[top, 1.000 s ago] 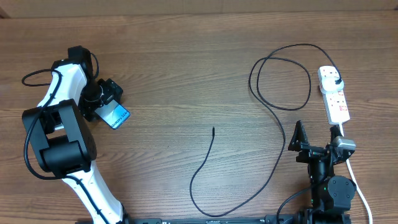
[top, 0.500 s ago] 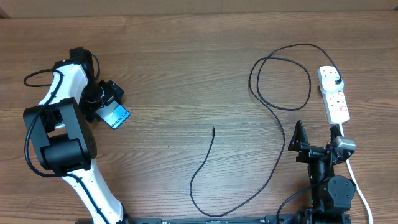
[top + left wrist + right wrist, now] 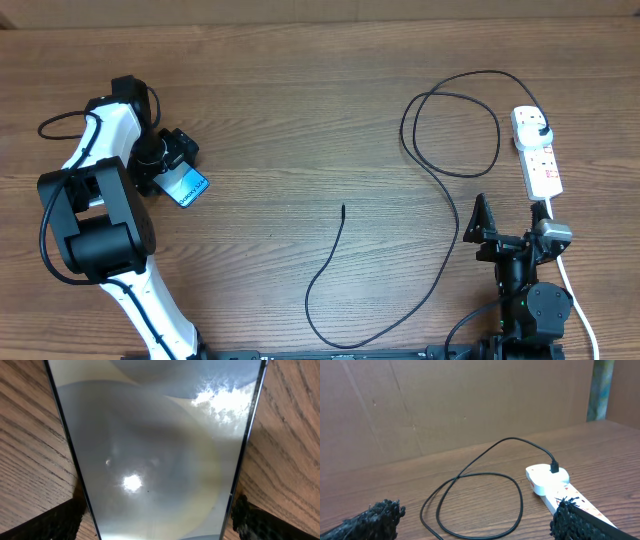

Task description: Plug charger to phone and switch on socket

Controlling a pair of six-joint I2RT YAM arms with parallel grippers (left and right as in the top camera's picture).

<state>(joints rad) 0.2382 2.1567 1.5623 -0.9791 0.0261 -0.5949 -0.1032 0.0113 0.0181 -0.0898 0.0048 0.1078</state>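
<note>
The phone (image 3: 187,186) lies with its light-blue screen up at the table's left and fills the left wrist view (image 3: 155,450). My left gripper (image 3: 170,160) is open around it, with a finger on each side (image 3: 157,522). The black charger cable (image 3: 452,230) loops across the right half. Its connector tip (image 3: 343,208) lies free mid-table. Its black plug (image 3: 540,127) sits in the white socket strip (image 3: 541,165), which also shows in the right wrist view (image 3: 545,482). My right gripper (image 3: 508,222) is open and empty just short of the strip (image 3: 475,522).
The strip's thick white cord (image 3: 572,290) runs down past the right arm's base. A brown cardboard wall (image 3: 445,405) stands behind the table's far edge. The cable's loop (image 3: 521,508) lies on the wood in front of the right gripper.
The left arm has shifted very slightly. The phone, cable, strip and right arm have not moved.
</note>
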